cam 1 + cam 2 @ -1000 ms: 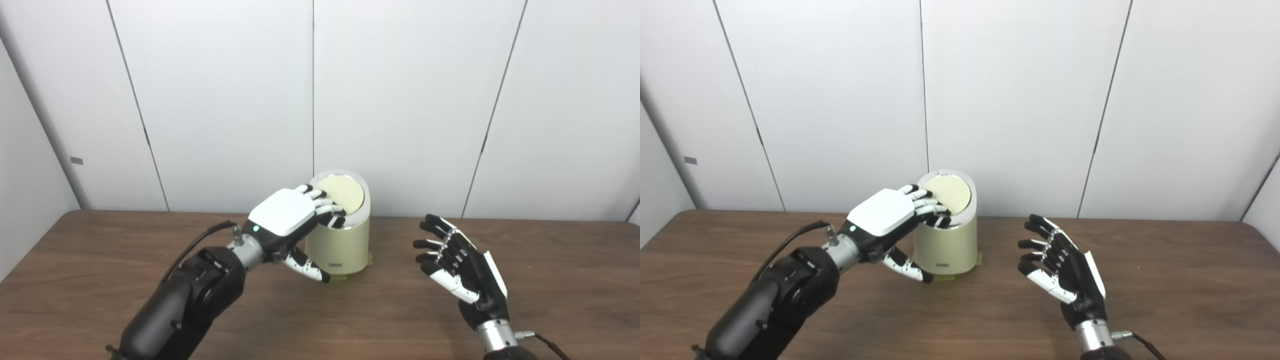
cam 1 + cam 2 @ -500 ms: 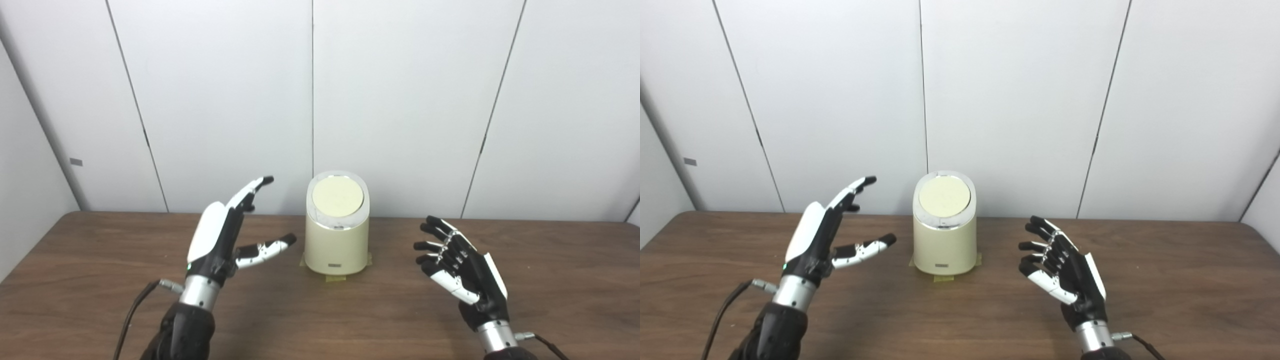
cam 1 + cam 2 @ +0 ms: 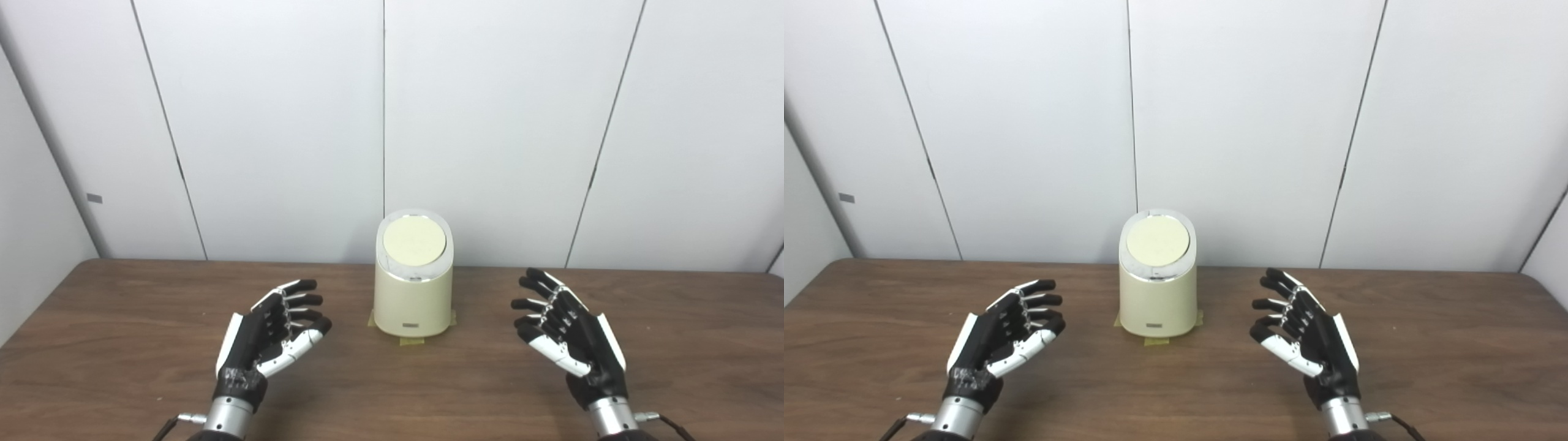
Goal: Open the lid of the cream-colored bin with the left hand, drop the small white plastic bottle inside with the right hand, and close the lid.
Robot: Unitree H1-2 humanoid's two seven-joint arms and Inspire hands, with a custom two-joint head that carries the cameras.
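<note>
Off the lid [image 3: 414, 240] came the left hand [image 3: 269, 334], moving near-left of the cream bin [image 3: 413, 297], fingers spread, empty. Right hand [image 3: 569, 340] hovered near-right, likewise open and empty; lid sat closed.

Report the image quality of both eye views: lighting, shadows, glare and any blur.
Left eye view: even, soft lighting; faint shadows under the left hand and right hand on the table; a slight glint on the metal ring around the bin lid; no motion blur. Right eye view: the same, overall slightly soft; the white wall shows no glare.
</note>
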